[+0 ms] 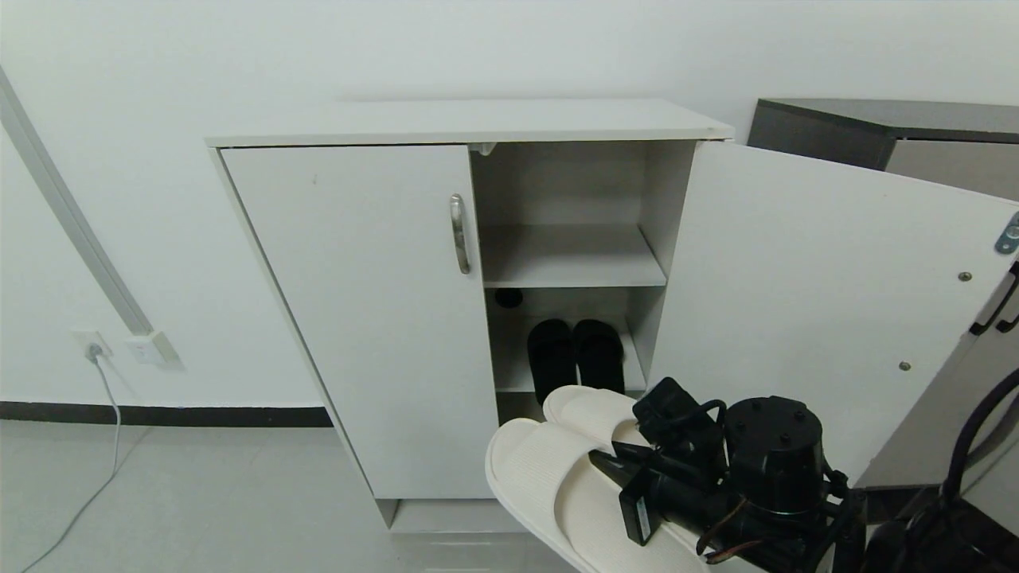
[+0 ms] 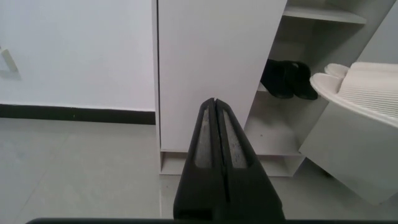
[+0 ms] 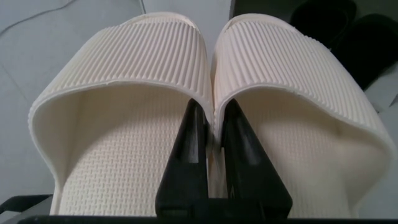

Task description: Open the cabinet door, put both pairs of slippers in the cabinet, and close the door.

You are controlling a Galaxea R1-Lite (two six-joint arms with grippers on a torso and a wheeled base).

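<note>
Cream slippers (image 1: 541,469) clamped in right claw (image 3: 213,115) before cabinet (image 1: 358,318).

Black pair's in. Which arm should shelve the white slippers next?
Right. The right gripper is shut on the white slippers, held in front of the open cabinet. The left gripper is shut and holds nothing.

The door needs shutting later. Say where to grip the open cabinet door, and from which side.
Grip the open right door at its free vertical edge, near the two screw heads, coming from the robot's right. The inner face is flat; only that thin edge offers a hold.
</note>
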